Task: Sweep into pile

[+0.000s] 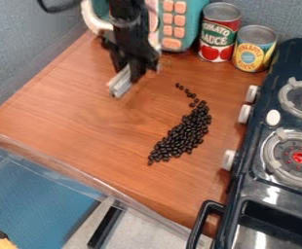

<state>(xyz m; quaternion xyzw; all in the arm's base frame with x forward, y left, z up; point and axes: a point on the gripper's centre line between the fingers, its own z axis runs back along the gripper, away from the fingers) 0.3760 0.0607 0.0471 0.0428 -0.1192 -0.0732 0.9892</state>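
Your gripper (131, 73) is clenched on a pale sweeping tool (120, 83), held over the wooden counter (69, 112) near the teal toy (193, 22). Wood spans from the tool to the counter's lower-left edge in the camera view, with the blue-grey wall (17, 46) bounding the upper left. The stove (243, 182) bounds the right; the red can (219, 34) and yellow can (254, 50) stand along the back. The dark beans (183, 133) lie below and right of your gripper, apart from the tool, in a slanting band with stragglers at its upper end.

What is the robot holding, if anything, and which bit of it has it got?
The gripper is holding a light grey bar by the end farther from the camera.
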